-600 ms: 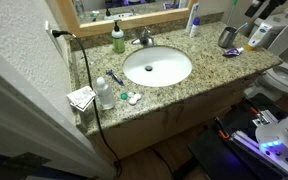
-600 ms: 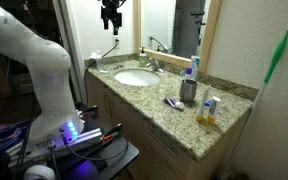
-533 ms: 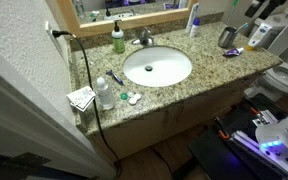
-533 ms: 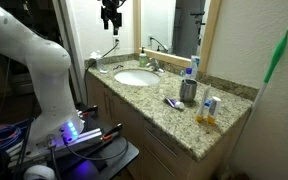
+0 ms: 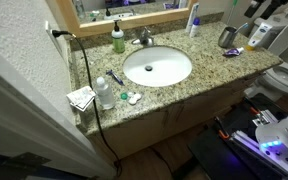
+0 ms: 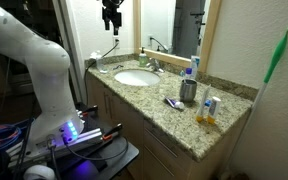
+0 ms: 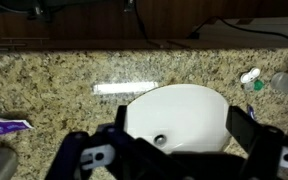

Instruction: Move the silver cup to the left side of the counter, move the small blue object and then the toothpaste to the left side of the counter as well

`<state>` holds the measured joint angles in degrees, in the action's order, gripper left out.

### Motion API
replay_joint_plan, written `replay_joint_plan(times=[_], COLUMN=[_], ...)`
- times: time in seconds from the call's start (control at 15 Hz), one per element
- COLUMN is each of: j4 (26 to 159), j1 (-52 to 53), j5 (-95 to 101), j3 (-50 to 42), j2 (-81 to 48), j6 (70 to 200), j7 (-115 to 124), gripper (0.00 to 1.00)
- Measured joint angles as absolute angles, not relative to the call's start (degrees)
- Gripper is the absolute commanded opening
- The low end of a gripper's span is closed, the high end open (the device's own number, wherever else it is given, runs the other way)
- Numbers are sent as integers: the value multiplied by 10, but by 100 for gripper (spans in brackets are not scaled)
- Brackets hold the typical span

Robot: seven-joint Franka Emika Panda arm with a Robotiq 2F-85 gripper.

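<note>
The silver cup (image 5: 227, 37) stands at the right end of the granite counter (image 5: 209, 70), and it also shows in an exterior view (image 6: 188, 90). The blue-purple toothpaste (image 5: 234, 52) lies flat just in front of it, seen too in an exterior view (image 6: 174, 103) and at the left edge of the wrist view (image 7: 6, 125). My gripper (image 6: 111, 15) hangs high above the white sink (image 6: 136, 77). In the wrist view the gripper (image 7: 181, 122) is open and empty over the sink bowl (image 7: 179, 105). I can pick out the small blue object.
A green soap bottle (image 5: 118, 40) and chrome faucet (image 5: 143, 38) stand behind the sink. An upright white tube with a blue cap (image 5: 193, 20) is at the back right. A clear bottle (image 5: 104, 92), paper and small items sit at the left end. A black cord (image 5: 87, 75) hangs there.
</note>
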<state>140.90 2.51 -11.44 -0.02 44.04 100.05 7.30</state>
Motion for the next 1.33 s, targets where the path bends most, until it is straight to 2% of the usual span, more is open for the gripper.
replay_joint_plan(times=[0.4,0.8,1.13,1.33], j4=[1380,1342,1357,1337], j1=[-31,-62,-117,-148], j5=[-98,-80,-41,-34], j3=[26,12,20,-10], j2=[448,449,352,276], j6=[991,963,1053,1102], j7=[235,247,344,385], gripper=[100,100,100,100])
